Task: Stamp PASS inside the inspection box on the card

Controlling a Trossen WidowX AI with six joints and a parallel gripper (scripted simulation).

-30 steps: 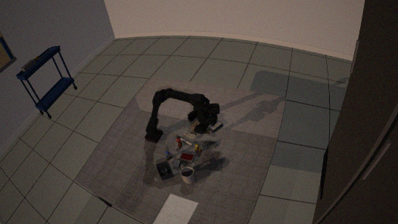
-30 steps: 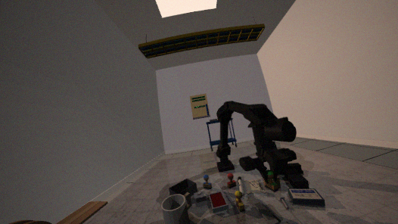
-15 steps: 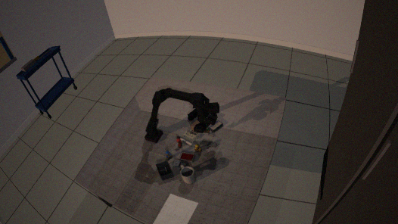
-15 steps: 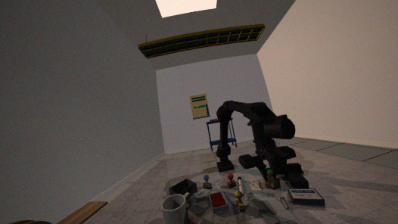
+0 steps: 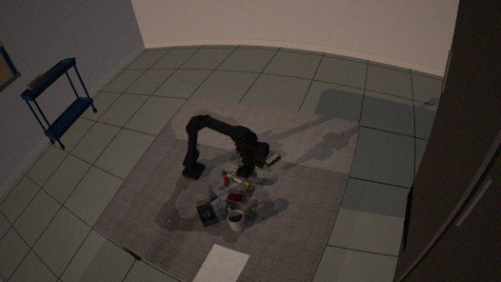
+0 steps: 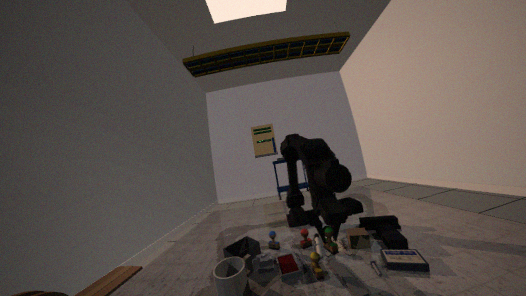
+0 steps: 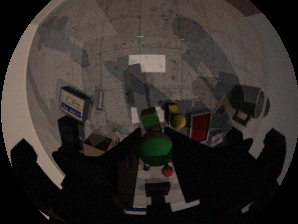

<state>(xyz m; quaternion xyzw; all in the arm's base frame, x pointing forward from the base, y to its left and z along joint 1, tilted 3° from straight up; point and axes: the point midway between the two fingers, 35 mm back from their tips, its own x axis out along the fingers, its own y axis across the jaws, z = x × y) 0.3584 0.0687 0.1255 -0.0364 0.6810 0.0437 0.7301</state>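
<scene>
My gripper (image 6: 328, 237) (image 7: 152, 131) is shut on the green-knobbed stamp (image 6: 330, 246) (image 7: 156, 149). A green patch on the stamp's block shows beyond the knob in the wrist view. Its lettering and printing face cannot be made out, nor can I tell whether it touches anything below. The white card (image 6: 341, 245) is mostly hidden behind the stamp and fingers in the exterior view; its inspection box is not readable. The open red ink pad (image 5: 235, 197) (image 6: 288, 265) (image 7: 200, 126) lies to the right of the stamp in the wrist view.
A yellow stamp (image 6: 315, 257) (image 7: 178, 121) stands beside the pad. Red (image 6: 305, 237) and blue (image 6: 273, 239) stamps stand farther back. Also around are a mug (image 5: 235, 219) (image 6: 230, 276), a black tray (image 5: 207, 214), a cardboard box (image 6: 359, 238) and a labelled case (image 6: 405, 260) (image 7: 74, 104).
</scene>
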